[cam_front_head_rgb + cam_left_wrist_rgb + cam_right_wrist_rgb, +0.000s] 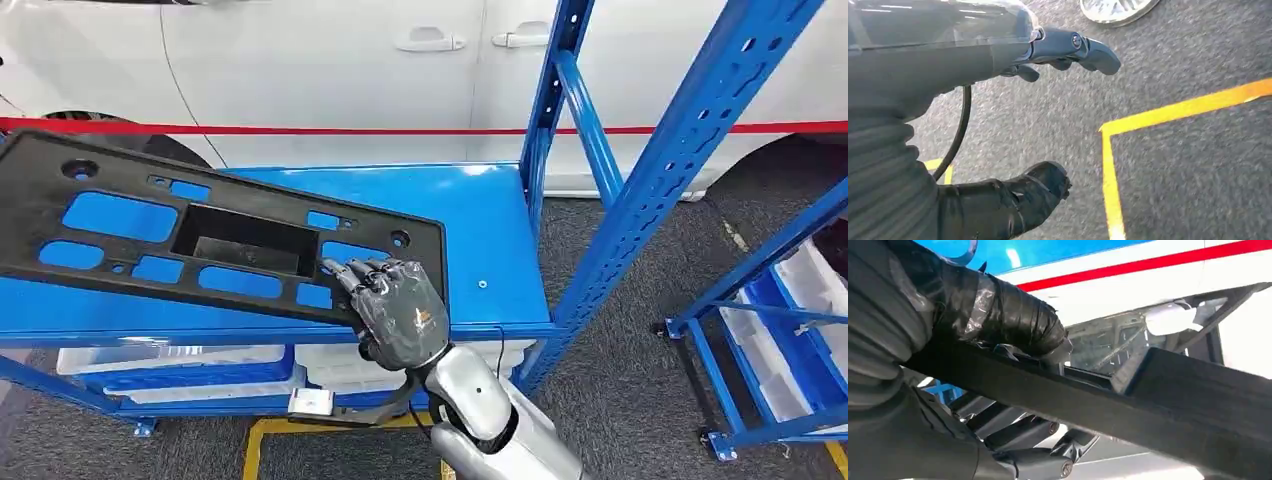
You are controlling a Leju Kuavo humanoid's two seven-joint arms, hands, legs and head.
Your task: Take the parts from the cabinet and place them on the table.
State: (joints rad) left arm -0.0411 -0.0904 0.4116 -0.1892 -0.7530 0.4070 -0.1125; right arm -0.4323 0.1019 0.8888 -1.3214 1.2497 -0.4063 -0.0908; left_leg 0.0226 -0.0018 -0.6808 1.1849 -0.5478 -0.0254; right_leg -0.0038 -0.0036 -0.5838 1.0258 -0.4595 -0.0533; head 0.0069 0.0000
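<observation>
Black plastic panel (200, 235), the part I am moving, sprawls across the left half of the head view, tilted, over the blue shelf (480, 230) of the rack; my right robot hand (395, 300) grasps its lower right edge near frame centre, fingers on top. In the left wrist view the left robot hand (1048, 55) hangs over grey floor (1173, 175) with a yellow line (1108, 165) at the right, holding nothing, fingers apart. In the right wrist view the panel crosses the frame as a dark bar (1128, 410), pinched between thumb above and fingers below. I judge the risk to be a one-corner hold on a long part: it could twist, slip, or catch the blue upright (545, 110) at upper right.
</observation>
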